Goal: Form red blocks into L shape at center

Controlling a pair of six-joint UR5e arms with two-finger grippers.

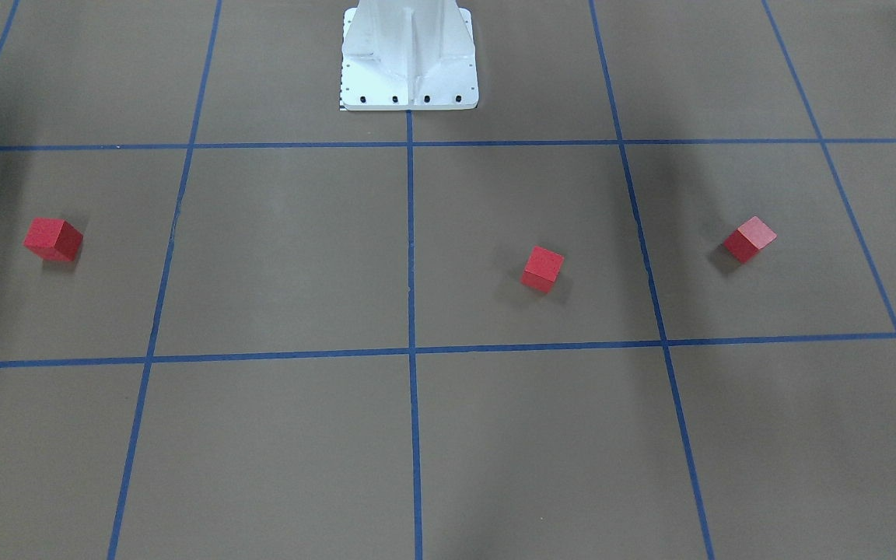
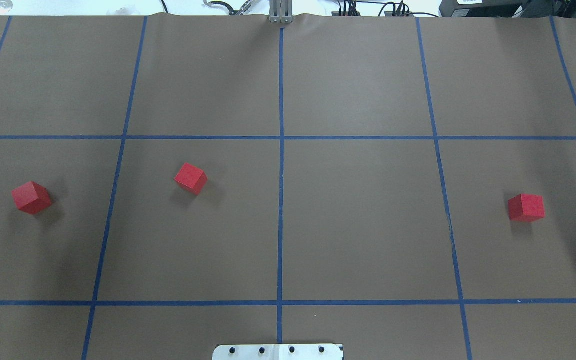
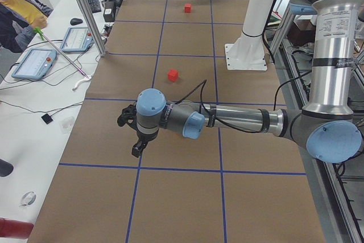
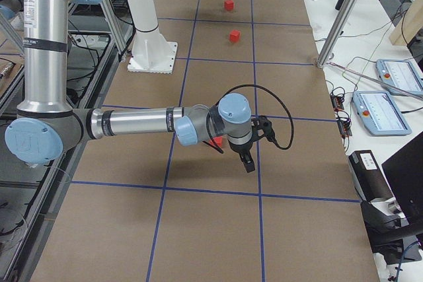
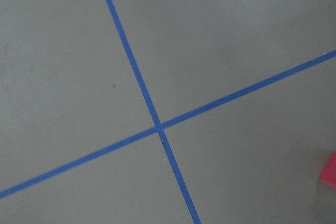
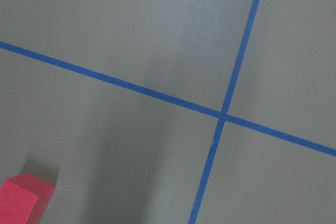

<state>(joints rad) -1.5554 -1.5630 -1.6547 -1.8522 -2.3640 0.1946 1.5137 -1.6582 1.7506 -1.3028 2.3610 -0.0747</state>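
Observation:
Three red blocks lie apart on the brown table. In the overhead view one is at the far left [image 2: 31, 197], one left of the middle tape line [image 2: 191, 178], and one at the far right [image 2: 526, 207]. The center tape line [image 2: 281, 200] has no block on it. My left gripper [image 3: 136, 147] hangs above the table in the exterior left view, and it is open. My right gripper [image 4: 246, 158] shows only in the exterior right view, open, with a block [image 4: 216, 141] partly hidden behind its wrist. Each wrist view shows a block's corner, the left [image 5: 329, 171] and the right [image 6: 23, 200].
The white robot pedestal [image 1: 409, 58] stands at the table's robot side on the middle line. An operator [image 3: 17, 12] sits beside the table's far side with tablets [image 3: 35, 62] and cables. An aluminium post [image 4: 334, 21] stands at that edge.

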